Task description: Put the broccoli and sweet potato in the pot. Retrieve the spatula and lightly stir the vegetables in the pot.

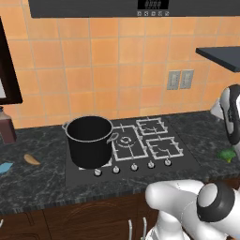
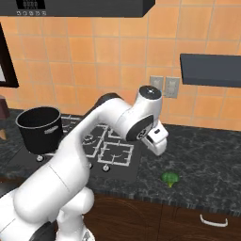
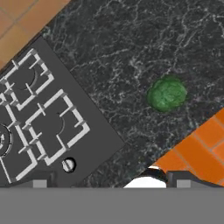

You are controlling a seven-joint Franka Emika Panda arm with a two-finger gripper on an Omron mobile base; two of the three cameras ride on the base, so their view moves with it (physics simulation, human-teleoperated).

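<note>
Broccoli (image 3: 166,93) on unlabelled dark counter (image 3: 131,52)

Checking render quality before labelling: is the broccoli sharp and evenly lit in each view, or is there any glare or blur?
Hand view: broccoli soft-edged, evenly lit, no glare. Right base view: small, coarse, no clear shadow on the counter. Left base view: cut by the frame edge; the pot rim shows a faint sheen.

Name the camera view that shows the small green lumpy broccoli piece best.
The hand view: the small green lumpy broccoli piece lies whole and large on the dark counter. The right base view shows it small near the counter's front; the left base view catches it at the right edge.
</note>
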